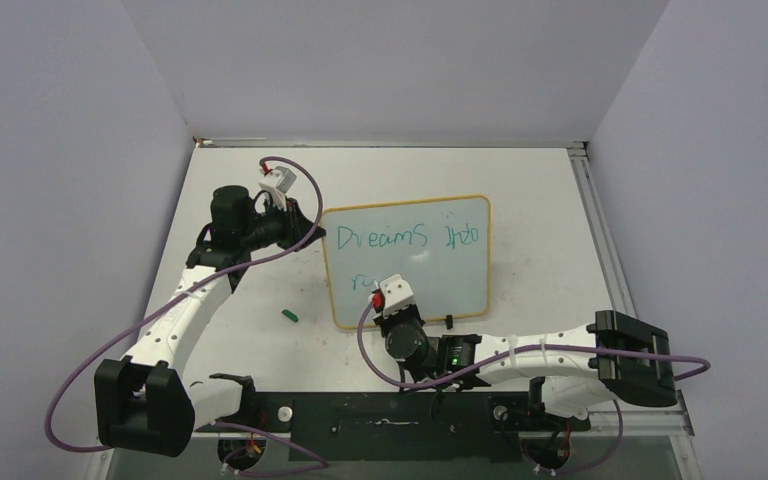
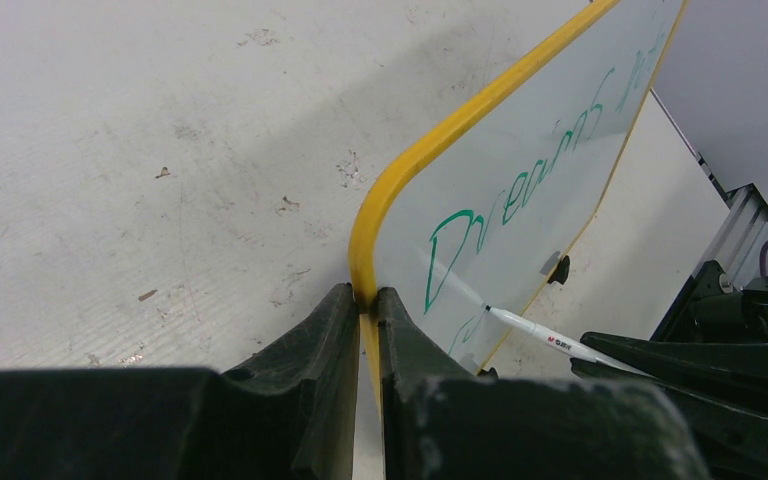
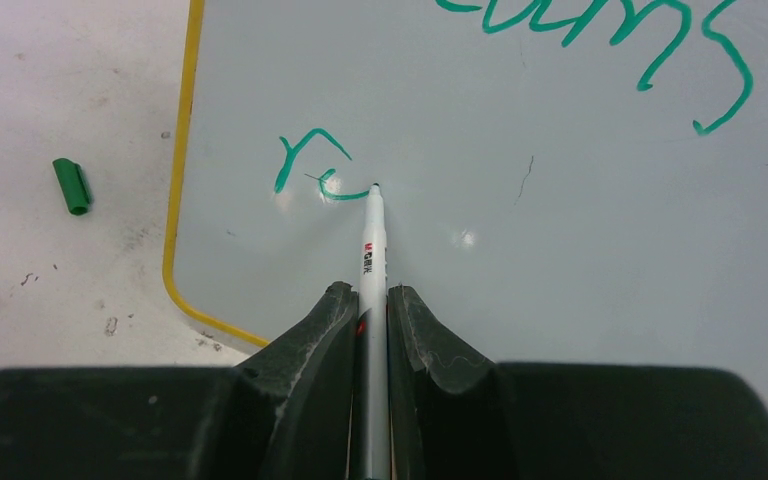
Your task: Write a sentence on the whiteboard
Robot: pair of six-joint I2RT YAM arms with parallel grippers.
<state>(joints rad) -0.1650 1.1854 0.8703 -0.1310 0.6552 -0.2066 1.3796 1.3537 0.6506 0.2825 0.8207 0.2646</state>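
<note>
The whiteboard with a yellow-orange frame stands propped up mid-table, with green writing "Dreams into" on its top line. A second line begins "re" at the lower left. My left gripper is shut on the whiteboard's yellow left edge. My right gripper is shut on a white marker, whose tip touches the board just right of the "re". In the left wrist view the marker shows meeting the board. In the top view the right gripper leaves most of the second line in view.
The marker's green cap lies on the table left of the board, also in the right wrist view. Two black clip feet sit at the board's near edge. Purple cables loop beside both arms. Walls enclose the table.
</note>
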